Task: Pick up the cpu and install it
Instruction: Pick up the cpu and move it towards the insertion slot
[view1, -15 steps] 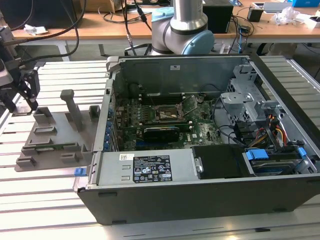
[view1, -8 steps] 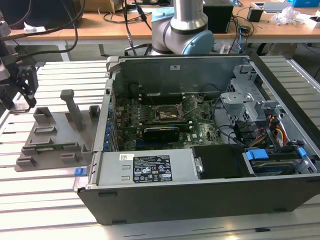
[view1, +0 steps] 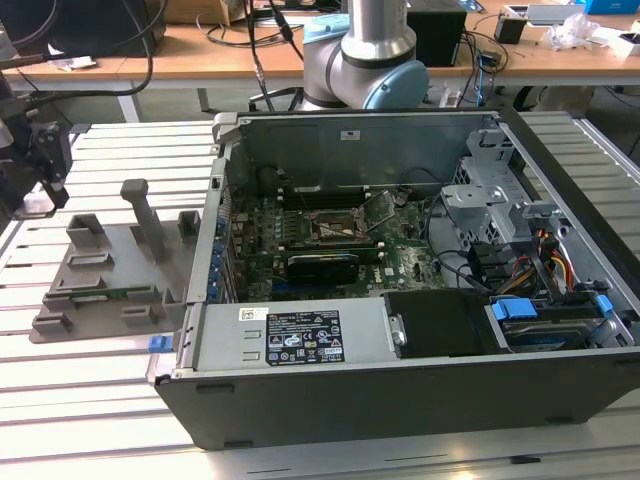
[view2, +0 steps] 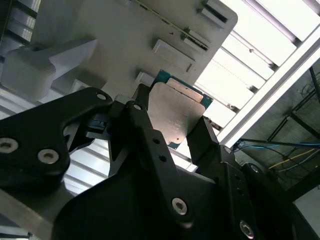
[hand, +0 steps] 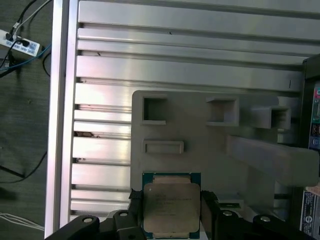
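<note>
Seen from where I stand, the end effector (view1: 44, 195) hangs at the exterior view's left, over the far corner of the grey fixture plate (view1: 100, 285). In both wrist views its jaws are drawn in narrow, with the cpu (hand: 171, 207) pinched between the two black fingers (hand: 134, 200), one finger on each of two opposite sides.

The cpu (view2: 177, 112) is square, so it has no long axis to speak of. It is held flat, with the dull silver lid facing the wrist cameras and the thin green rim showing around it. In the first wrist view its edges run square with the plate's edges and with the rectangular pockets (hand: 155, 111) moulded into the plate. It looks large against those pockets and seems to be lifted clear of the plate, though I cannot tell the gap for certain.

Bare aluminium slats of the tabletop (view1: 90, 400) lie open in front of and beyond the plate. An upright post (view1: 145, 215) rises from the plate between the end effector and the open computer case (view1: 400, 400), which sits just beside the plate on the exterior view's right. Inside the case, the socket (view1: 335, 228) sits mid-motherboard, well apart from the cpu, with the case walls standing all round it.
</note>
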